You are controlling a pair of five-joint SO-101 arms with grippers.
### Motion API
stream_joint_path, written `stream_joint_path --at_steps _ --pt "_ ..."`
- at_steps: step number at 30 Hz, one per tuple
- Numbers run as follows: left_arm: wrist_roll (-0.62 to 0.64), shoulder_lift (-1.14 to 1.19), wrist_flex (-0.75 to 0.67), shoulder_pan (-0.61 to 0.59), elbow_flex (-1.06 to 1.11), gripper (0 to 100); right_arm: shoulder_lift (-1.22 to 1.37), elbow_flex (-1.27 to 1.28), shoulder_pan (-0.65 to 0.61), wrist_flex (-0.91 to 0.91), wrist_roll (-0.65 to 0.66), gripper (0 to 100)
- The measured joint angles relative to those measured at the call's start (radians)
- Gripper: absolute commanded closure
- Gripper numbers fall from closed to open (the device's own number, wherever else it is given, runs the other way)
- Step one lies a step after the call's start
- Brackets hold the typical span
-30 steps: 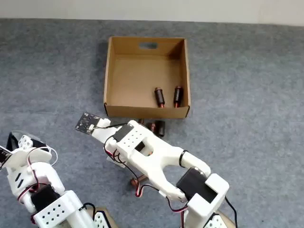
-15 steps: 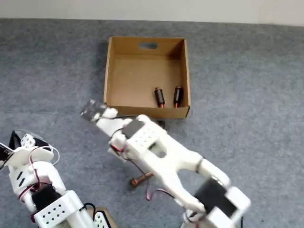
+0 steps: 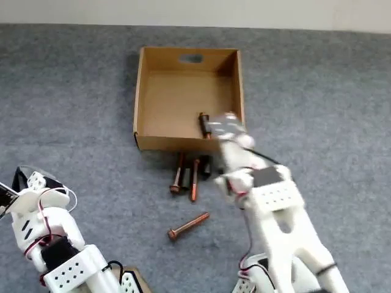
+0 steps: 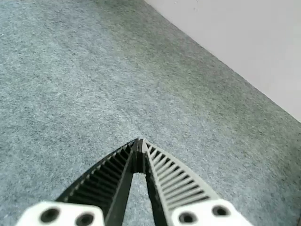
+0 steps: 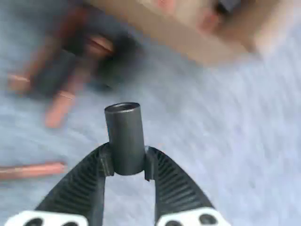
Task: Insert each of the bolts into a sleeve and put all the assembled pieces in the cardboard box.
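box (image 3: 139, 91): beyond right fingertips | right gripper (image 5: 125, 160): clamped on sleeve | left gripper (image 4: 139, 145): fingers pressed together, nothing between them | bolts (image 3: 195, 174): on carpet, past right fingertips, outside box | sleeve (image 5: 124, 136): between right fingers, open end outward

Scanning across it all now, and no lettering, label, number or sign can be read anywhere, not even on the cardboard box (image 3: 140, 97) at twelve o'clock.

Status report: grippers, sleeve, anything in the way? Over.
Right gripper shut on sleeve. Left gripper shut, empty, over carpet. Loose bolts on carpet before cardboard box.
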Motion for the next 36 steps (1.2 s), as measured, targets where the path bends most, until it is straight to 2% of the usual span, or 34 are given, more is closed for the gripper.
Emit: stream_joint_path --at_steps 5,7,10,12,22,27,32,34,36 --pt "0.0 0.0 0.0 0.0 0.0 99 -0.011 0.104 0.203 0.002 0.026 99.0" --pt "0.0 0.0 0.0 0.0 0.0 99 -0.012 0.117 0.218 0.023 0.077 94.9" --pt "0.0 0.0 0.0 0.0 0.0 99 -0.012 0.117 0.224 0.106 0.115 82.2" --pt "0.0 0.0 0.0 0.0 0.0 99 -0.014 0.117 0.227 0.152 0.123 79.8" --pt "0.0 0.0 0.0 0.0 0.0 99 0.012 0.058 0.226 0.155 0.132 84.7" --pt "0.0 0.0 0.0 0.0 0.0 99 0.23 -0.014 0.226 0.155 0.235 84.8" --pt "0.0 0.0 0.0 0.0 0.0 99 0.456 -0.133 0.221 0.155 0.259 85.1" --pt "0.0 0.0 0.0 0.0 0.0 99 0.499 -0.163 0.222 0.157 0.259 89.7" --pt "0.0 0.0 0.0 0.0 0.0 99 0.517 -0.176 0.222 0.157 0.259 99.8"
